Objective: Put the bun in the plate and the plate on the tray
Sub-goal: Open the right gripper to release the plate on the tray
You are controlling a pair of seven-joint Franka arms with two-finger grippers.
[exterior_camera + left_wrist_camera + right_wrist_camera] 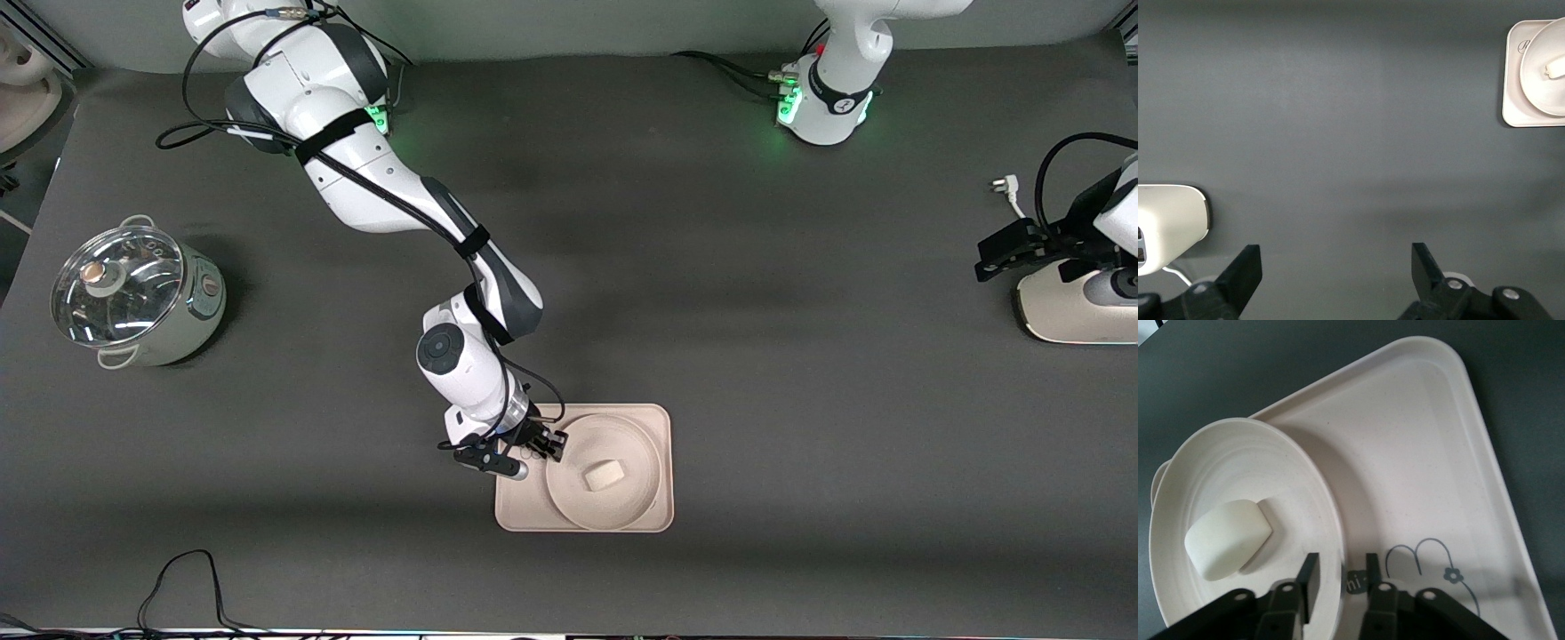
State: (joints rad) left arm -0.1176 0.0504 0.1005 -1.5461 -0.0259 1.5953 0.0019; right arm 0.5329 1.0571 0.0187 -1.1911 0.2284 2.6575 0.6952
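The bun (pixel 606 475) was seen lying in the plate (pixel 642 498), and the plate was set on the tray (pixel 524 511), toward the tray's end that faces the left arm. A strip of bare tray, printed with script lettering and a small flower, was left uncovered toward the right arm's end.

The right gripper (pixel 544 444) was held low over the plate's rim, at the tray edge nearer the right arm. In the right wrist view its jaws were found slightly parted — one finger over the plate's inner wall, the other over the tray just beside the rim (pixel 1338 540). Whether the rim was touched could not be told; nothing was seen to be lifted.

The left gripper (pixel 1337 273) was kept waiting at the left arm's end of the table (pixel 800 356), well apart from the tray, with its jaws spread wide and nothing between them. A white appliance (pixel 1076 307) stood just beside it.

A white pot (pixel 138 298) with a glass lid was placed at the right arm's end of the table, well apart from the tray.
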